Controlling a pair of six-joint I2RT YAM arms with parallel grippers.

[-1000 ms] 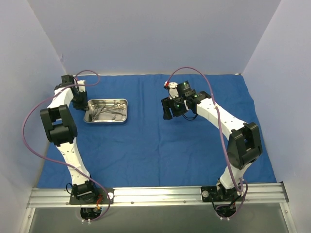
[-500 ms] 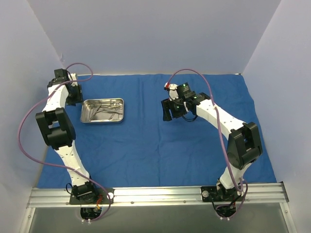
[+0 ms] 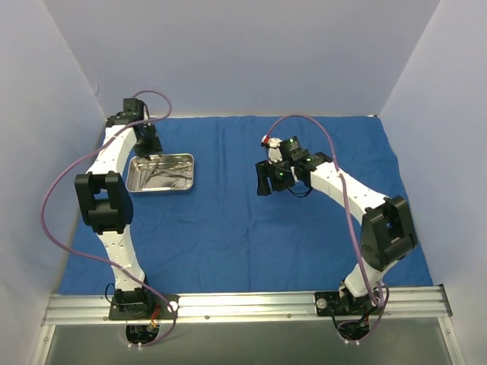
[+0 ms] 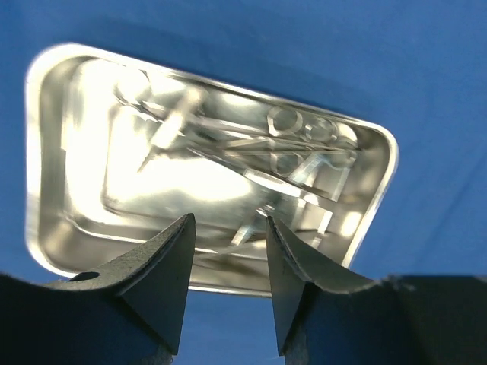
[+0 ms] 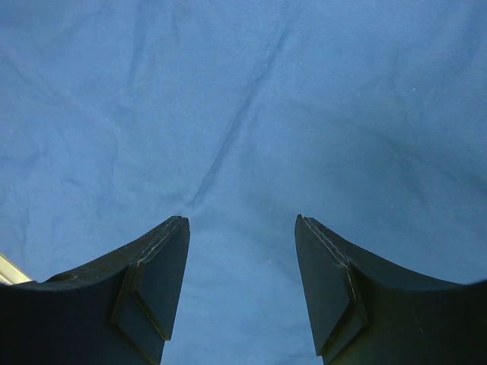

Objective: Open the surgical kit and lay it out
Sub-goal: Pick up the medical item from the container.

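Lifting the instruments out of the tray is judged to be the step in hand, since the royal-blue cloth (image 3: 251,236) is already spread flat beneath both arms. The steel tray (image 3: 160,191) lies on the far left part of the cloth, and the ring-handled instruments (image 4: 297,141) are piled inside it, overlapping one another; how many there are cannot be told through the glare.

The left gripper (image 4: 228,224) is held over the tray's far edge with its fingers parted and nothing between them. The right gripper (image 5: 242,220) is poised over bare cloth near the middle, well apart from the tray, likewise spread and empty.

For a clean pick, a single instrument should be singled out, preferably the topmost. The fingers should be lowered astride its shank or ring, across its length, and closed only once the shallow wall has been cleared. A tilted approach could nudge the light tray along the cloth, so a straight descent is advised. Tangled handles may be dragged up together, so the lift should be slow. Open cloth beside the tray is available for laying pieces out side by side.
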